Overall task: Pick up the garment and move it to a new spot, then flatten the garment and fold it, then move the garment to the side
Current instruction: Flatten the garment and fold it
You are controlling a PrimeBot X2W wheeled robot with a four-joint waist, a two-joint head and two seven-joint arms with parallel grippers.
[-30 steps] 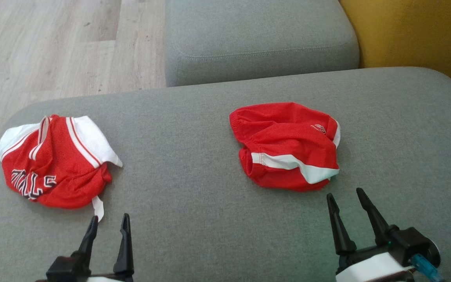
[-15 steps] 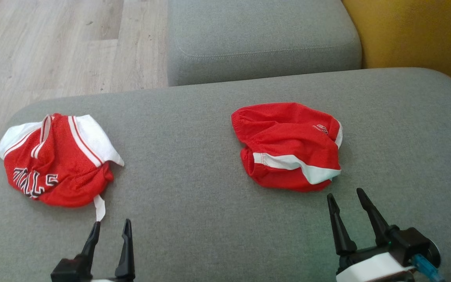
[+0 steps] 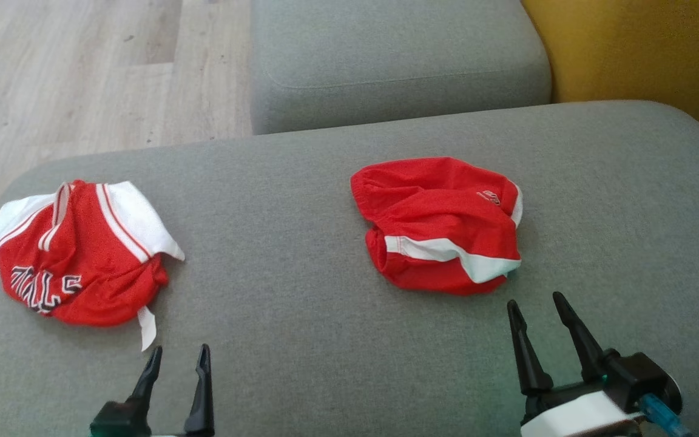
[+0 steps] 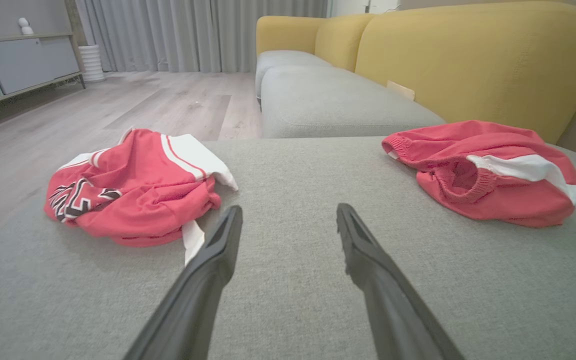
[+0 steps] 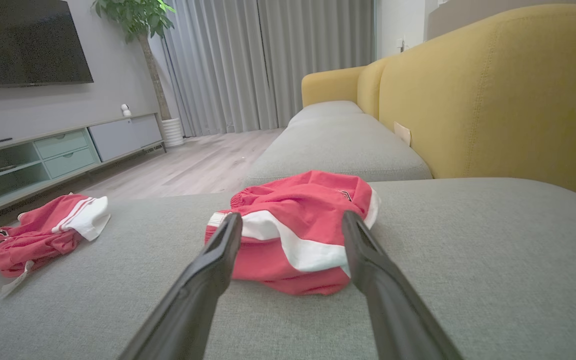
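- Two crumpled garments are lying well apart on one grey cushion (image 3: 301,364) that is spanning the lower head view.
- One, the lettered garment (image 3: 76,261), red with white panels and dark lettering, is sitting at the middle left of the frame, near the cushion's left edge.
- One, the banded garment (image 3: 440,224), red with a white band, is sitting right of centre.
- Two grippers are rising from the bottom edge, both released, jaws spread, and neither is grasping anything.
- One, the left gripper (image 3: 179,351), is pointing up-frame at the lower left, its tips near the lettered garment's white tab without touching it.
- One, the right gripper (image 3: 534,300), is pointing up-frame at the lower right, just below the banded garment. In the right wrist view that garment is showing between its two fingers.
- One second cushion (image 3: 398,54) is sitting at top centre, one yellow backrest (image 3: 641,48) at the upper right, and wood floor (image 3: 82,73) at the upper left.
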